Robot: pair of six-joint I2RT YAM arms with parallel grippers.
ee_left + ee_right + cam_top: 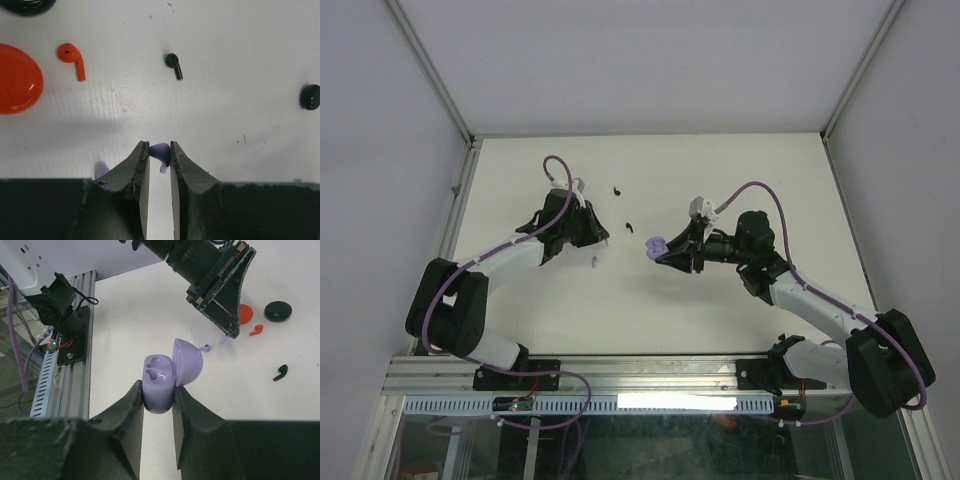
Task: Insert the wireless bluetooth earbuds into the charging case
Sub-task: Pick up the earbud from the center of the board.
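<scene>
Two purple earbuds (160, 151), two black earbuds (173, 64), one red earbud (71, 56)

1. The white table (740, 180) has a matte top with faint scuffs and a few dark specks. Metal rails run along its left and right sides.
2. A round red charging case (17, 77) lies closed on the table.
3. A red earbud (70, 56) lies just beside the red case, not touching it.
4. A round black charging case (278, 311) lies closed near the red case.
5. A black earbud (174, 65) lies alone on bare table, well apart from the red earbud.
6. A second black earbud (310, 96) lies farther out, at the right edge of the left wrist view.
7. A pale purple earbud (204, 347) lies on the table, apart from the rest.
</scene>
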